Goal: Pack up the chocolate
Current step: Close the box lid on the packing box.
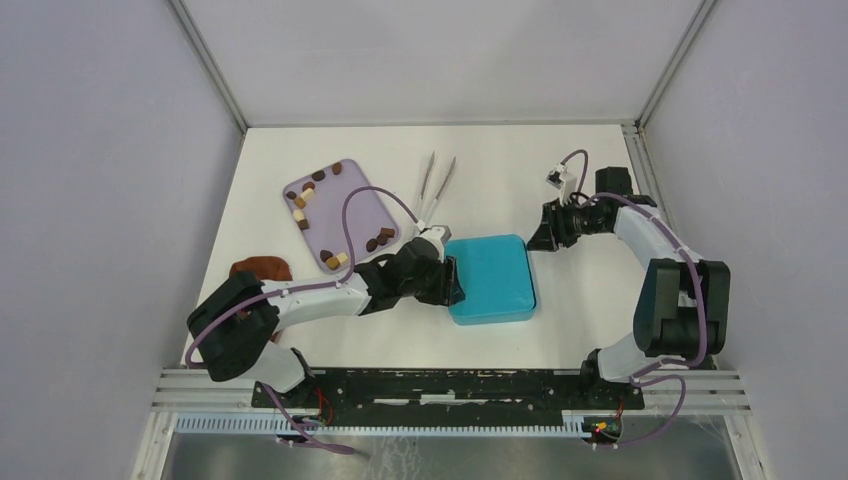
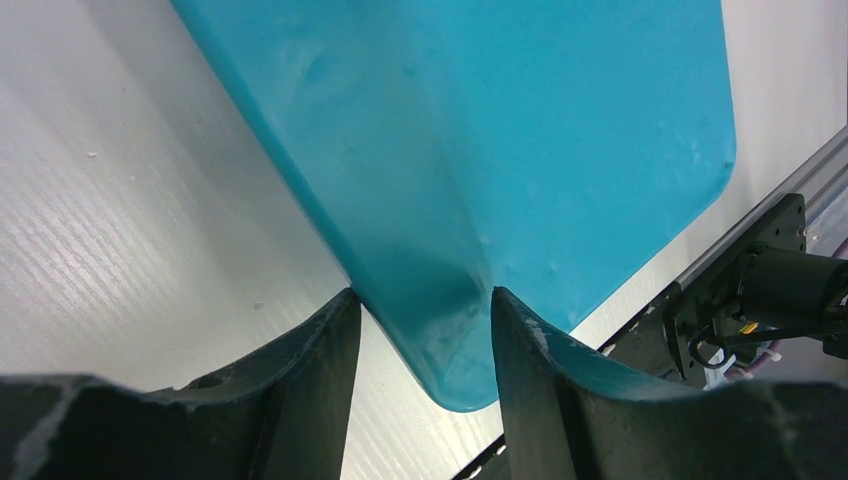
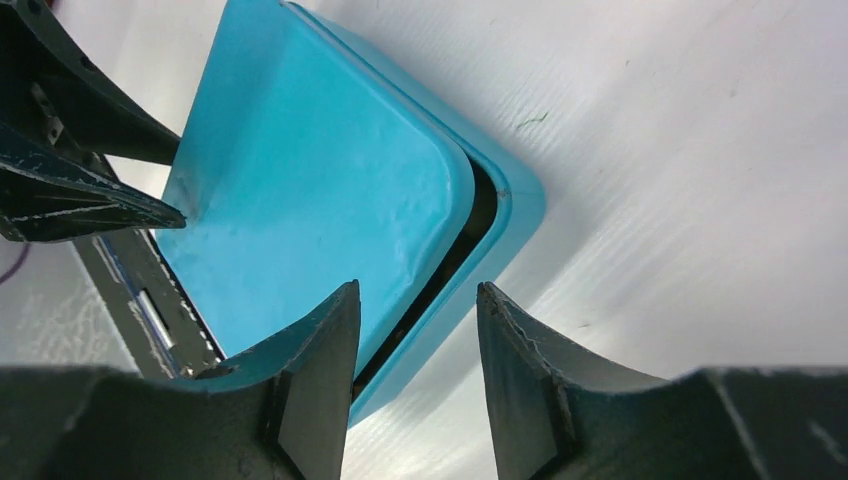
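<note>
Packing barely begun: the chocolates (image 1: 384, 236) lie on the tray (image 1: 345, 212), far left.
The left claw (image 1: 452, 281) grips the box lid (image 3: 310, 180) by its left edge; the right claw (image 3: 418, 290) is open beside it.

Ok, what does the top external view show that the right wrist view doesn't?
Only top external: the lilac tray of chocolate pieces, the tongs and the brown cloth. Only right wrist: the dark gap where the teal lid sits askew on its base. Both: the lid, with the left claw at its edge.
</note>
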Controlling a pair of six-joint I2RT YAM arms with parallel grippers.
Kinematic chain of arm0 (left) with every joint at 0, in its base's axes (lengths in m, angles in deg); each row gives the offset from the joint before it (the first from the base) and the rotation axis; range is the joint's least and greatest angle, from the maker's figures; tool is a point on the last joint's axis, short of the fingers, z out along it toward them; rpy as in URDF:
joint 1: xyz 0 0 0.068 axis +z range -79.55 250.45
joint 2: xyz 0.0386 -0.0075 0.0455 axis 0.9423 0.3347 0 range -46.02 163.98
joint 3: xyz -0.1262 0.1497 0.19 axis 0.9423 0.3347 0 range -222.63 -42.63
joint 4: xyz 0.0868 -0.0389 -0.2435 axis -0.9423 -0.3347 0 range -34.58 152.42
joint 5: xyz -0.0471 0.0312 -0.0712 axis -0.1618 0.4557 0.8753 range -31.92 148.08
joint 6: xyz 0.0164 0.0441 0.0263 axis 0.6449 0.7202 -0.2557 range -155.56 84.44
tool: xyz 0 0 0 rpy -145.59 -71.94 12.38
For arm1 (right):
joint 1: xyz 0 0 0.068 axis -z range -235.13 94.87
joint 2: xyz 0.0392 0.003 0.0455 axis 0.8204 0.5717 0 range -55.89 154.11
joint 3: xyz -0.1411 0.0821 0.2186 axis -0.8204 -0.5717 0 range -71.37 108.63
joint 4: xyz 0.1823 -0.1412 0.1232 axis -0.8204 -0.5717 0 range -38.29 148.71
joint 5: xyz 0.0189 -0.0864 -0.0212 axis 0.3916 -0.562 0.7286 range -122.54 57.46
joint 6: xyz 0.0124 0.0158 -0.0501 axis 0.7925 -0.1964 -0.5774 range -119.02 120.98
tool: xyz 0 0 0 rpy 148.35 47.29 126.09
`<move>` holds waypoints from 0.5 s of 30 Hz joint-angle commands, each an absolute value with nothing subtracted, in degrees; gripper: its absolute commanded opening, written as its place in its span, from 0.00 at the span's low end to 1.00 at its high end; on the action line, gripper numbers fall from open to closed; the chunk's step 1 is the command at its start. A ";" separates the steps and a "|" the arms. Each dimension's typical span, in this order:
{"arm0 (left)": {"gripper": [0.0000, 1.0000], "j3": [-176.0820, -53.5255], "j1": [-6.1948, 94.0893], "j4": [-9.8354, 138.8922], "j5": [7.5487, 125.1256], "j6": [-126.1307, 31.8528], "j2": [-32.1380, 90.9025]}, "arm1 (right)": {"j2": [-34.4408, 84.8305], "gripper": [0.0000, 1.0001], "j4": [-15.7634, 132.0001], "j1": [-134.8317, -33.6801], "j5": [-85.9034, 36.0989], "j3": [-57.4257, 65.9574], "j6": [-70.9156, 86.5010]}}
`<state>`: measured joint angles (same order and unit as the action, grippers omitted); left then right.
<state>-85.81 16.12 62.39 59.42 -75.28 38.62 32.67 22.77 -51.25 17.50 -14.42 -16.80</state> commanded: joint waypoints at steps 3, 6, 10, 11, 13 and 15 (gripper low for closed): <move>0.57 -89.06 16.48 61.30 58.25 -72.48 38.18 | 27.54 0.52 14.53 -51.08 19.96 -8.62 -37.93; 0.58 -89.51 16.50 61.22 58.56 -72.40 38.24 | 26.74 0.52 4.47 -51.41 24.12 -6.98 -53.43; 0.58 -90.21 16.67 60.61 58.43 -72.08 38.83 | 26.39 0.47 -13.26 -53.38 28.43 -5.66 -81.20; 0.58 -90.31 16.77 60.44 58.36 -72.00 38.99 | 25.32 0.45 -13.21 -54.43 28.26 -6.54 -82.49; 0.58 -90.44 16.84 60.26 58.42 -71.95 38.97 | 22.32 0.42 -13.32 -58.12 27.21 -9.66 -88.52; 0.58 -90.65 16.93 60.23 58.63 -72.03 38.97 | 18.86 0.42 -13.20 -63.12 25.16 -13.42 -96.64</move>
<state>-88.09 16.54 60.14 59.42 -74.65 38.68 25.48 -5.14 -56.15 24.16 -9.02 -73.26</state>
